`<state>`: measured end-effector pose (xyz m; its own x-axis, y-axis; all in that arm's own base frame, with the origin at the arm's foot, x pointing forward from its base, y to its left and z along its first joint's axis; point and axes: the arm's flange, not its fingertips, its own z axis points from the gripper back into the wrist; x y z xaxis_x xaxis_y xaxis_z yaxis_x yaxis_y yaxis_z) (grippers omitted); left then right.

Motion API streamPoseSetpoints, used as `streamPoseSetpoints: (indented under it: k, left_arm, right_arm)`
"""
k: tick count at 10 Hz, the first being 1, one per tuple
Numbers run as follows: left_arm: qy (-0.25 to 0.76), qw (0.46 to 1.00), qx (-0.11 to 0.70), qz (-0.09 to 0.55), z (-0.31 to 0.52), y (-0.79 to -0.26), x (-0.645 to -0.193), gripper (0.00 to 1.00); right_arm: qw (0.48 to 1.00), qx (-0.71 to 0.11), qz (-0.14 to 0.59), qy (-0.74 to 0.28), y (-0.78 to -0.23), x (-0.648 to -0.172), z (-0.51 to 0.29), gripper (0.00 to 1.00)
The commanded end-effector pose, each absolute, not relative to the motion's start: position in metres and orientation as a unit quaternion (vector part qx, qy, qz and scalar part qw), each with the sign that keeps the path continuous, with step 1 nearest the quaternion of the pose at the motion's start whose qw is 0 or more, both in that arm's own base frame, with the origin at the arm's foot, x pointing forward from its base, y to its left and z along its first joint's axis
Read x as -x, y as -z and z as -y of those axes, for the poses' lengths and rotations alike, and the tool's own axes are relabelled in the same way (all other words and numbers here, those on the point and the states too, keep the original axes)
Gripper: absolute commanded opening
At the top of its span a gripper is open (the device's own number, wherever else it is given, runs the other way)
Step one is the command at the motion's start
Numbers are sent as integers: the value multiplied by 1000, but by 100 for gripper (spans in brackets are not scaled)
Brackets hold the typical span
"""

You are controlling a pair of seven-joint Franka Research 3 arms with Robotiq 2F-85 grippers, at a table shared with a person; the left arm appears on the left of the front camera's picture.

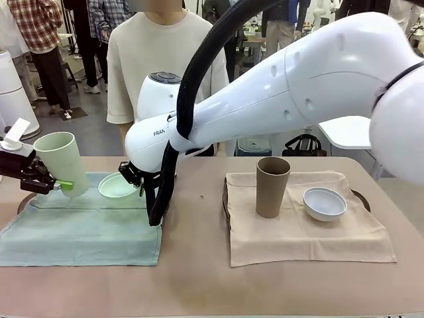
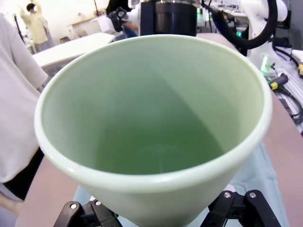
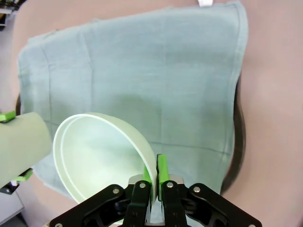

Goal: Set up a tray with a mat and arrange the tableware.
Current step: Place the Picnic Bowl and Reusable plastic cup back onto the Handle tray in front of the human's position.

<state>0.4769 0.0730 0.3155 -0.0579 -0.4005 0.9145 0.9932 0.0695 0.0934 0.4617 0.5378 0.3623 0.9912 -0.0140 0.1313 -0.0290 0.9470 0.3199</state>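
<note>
1. The left gripper (image 1: 58, 185) has its jaws spread around the pale green cup (image 1: 63, 161), held above the green mat (image 1: 83, 228).
2. The right gripper (image 3: 155, 176) has its jaws pinched tight on the mint bowl (image 3: 97, 158) rim.
3. The trays are mostly hidden under the mats.

The right arm (image 1: 265, 99) bears the partly hidden letters "FRA"

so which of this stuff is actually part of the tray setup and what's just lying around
Part of the job:
- pale green cup, in the left hand
- mint bowl, rim pinched by the right hand
- green mat over its tray
- tan cup and whitish bowl on the beige mat

Just there:
- white side table
- dark bag on the floor
</note>
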Motion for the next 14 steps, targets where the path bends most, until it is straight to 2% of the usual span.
streamPoseSetpoints:
  k: [1, 10, 11, 14]
  left_arm:
    - [607, 588, 335, 416, -73, -299, -487, 81]
    - [601, 597, 348, 402, -74, -273, -497, 81]
    - [600, 599, 350, 399, -73, -272, -497, 100]
    - [599, 602, 352, 393, -72, -270, -498, 100]
  right_arm:
    - [984, -167, 59, -10, -358, -476, -543, 4]
    - [987, -155, 28, -21, -321, -493, -550, 4]
    - [987, -154, 28, -21, -321, -493, -549, 4]
    - [987, -154, 31, -18, -322, -492, -548, 14]
